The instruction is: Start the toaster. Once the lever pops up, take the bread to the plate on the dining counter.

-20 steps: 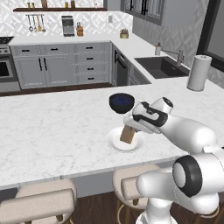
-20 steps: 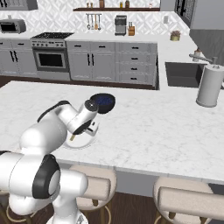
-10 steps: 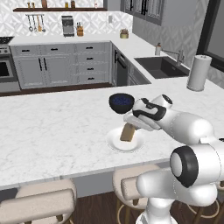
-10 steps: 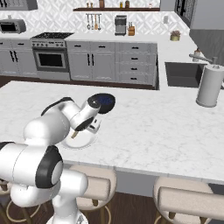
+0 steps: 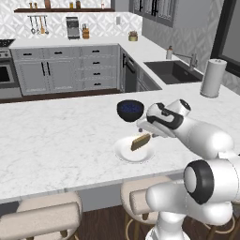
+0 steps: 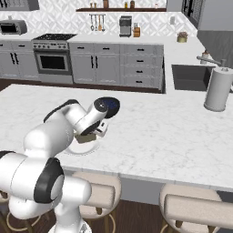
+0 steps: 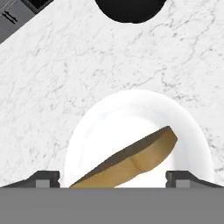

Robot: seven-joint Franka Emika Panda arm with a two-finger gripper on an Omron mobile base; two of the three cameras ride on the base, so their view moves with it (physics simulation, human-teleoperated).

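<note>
So in the left base view the bread is sitting on the plate, tilted up on one edge rather than lying flat. The plate is on the white marble counter, close to its near edge, with beige stools tucked under it. The hand hovers right over the bread's far right end, and from this angle I honestly can't tell if the fingers touch it. A dark blue bowl sits just beyond the plate. Far right there's a paper towel roll next to the sink.

Right base view: same deal from the other side. The arm covers most of the plate, just a sliver of rim peeks out. The bread shows as a tan bit under the hand. The bowl is just behind the hand, and the paper towel roll stands well off to the right.

Hand view settles it: the two fingertips are spread wide apart, one on each side of the bread, not clamped on it. The bread leans across the plate, and the bowl is at the top edge.
</note>
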